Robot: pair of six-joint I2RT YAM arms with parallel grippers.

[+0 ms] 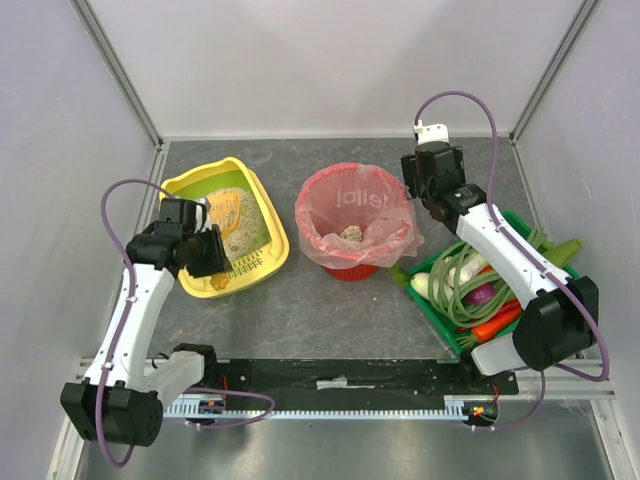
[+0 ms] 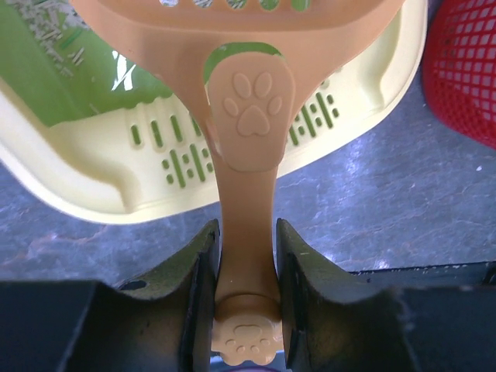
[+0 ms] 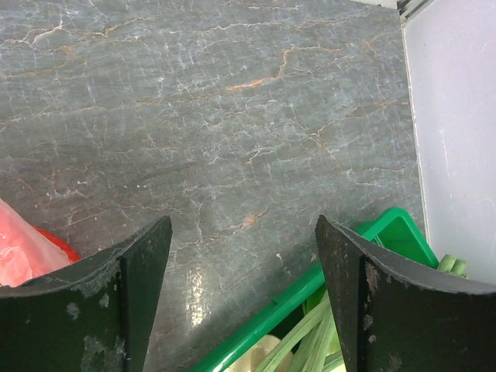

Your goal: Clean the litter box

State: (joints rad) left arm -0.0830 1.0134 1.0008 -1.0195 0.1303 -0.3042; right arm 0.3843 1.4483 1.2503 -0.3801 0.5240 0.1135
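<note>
The litter box (image 1: 274,232) sits on the grey marbled desk (image 1: 330,315) in the upper left of the overhead frame. It is a yellow tray with green inner walls and pale grainy litter. Its slotted rim faces the lower edge of the picture.

The left pincer (image 1: 208,252) hangs over that near rim. In the left wrist view the left pincer (image 2: 248,260) is clamped on the handle of an orange scoop (image 2: 248,116) with a paw print moulded on it. A black finger presses each side of the handle. The slotted head of the scoop reaches out above the yellow rim of the litter box (image 2: 93,182).

At the centre of the overhead frame stands a round red bin (image 1: 350,270) lined with a pink bag, with a small pale lump inside. The right pincer (image 1: 435,175) hovers above the desk to the upper right of the bin. Its wrist view shows the right pincer (image 3: 244,260) spread apart and empty over bare desk (image 3: 194,116). A green tray (image 1: 428,302) of vegetables lies at the lower right.
</note>
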